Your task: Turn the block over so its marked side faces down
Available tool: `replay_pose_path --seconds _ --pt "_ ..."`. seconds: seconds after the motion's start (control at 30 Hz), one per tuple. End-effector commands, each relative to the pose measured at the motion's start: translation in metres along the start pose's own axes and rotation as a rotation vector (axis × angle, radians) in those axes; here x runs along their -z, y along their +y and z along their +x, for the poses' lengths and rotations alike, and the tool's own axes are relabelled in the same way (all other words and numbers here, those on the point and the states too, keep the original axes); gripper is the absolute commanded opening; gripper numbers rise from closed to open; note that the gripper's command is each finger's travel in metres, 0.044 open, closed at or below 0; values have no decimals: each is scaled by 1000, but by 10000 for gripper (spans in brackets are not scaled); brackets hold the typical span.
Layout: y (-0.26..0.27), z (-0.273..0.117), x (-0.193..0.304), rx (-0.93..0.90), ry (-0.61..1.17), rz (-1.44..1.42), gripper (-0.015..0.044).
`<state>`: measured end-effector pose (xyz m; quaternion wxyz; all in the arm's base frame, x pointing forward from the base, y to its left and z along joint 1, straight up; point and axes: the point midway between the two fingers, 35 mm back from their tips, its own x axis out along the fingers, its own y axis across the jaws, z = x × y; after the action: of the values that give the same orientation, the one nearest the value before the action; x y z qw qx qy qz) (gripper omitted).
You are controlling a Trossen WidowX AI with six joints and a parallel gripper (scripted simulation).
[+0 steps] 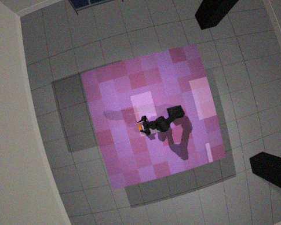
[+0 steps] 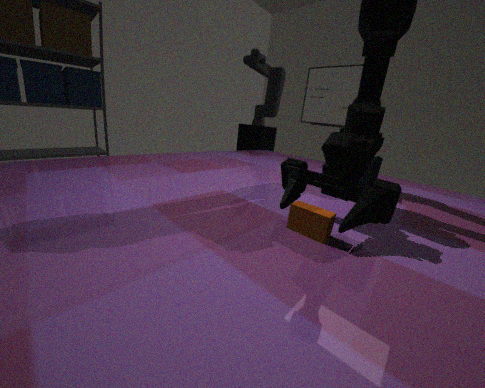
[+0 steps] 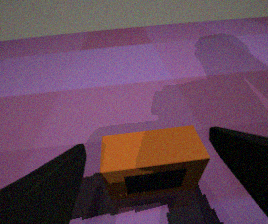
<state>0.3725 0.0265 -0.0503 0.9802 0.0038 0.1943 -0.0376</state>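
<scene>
An orange block (image 1: pixel 139 127) (image 2: pixel 310 223) (image 3: pixel 151 148) stands upright on a long narrow side on the table (image 1: pixel 121 145) (image 2: pixel 134 310) (image 3: pixel 31 120). Its marked side, with a black rectangle (image 3: pixel 155 181), faces sideways toward the arm in the wrist view. Its plain broad side faces the exterior view. My gripper (image 1: pixel 141 126) (image 2: pixel 312 218) (image 3: pixel 148 141) is open and empty. Its fingertips are on either side of the block, with a gap at each end, near the height of the block's top. The block's underside is hidden.
The arm's base (image 1: pixel 176 111) is on the table, right of the block in the top view. The arm's dark shadows lie around the block. Beyond the table are a shelf rack (image 2: pixel 44 103) and another arm on a black stand (image 2: pixel 256 137).
</scene>
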Motion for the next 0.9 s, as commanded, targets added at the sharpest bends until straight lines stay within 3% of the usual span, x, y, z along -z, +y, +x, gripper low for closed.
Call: replay_pose_path --seconds 0.0,0.7,0.87 --pt "0 0 -1 4 -3 -3 440" --pt "0 1 -1 3 2 -3 440" --pt "4 11 -11 -3 152 -4 440"
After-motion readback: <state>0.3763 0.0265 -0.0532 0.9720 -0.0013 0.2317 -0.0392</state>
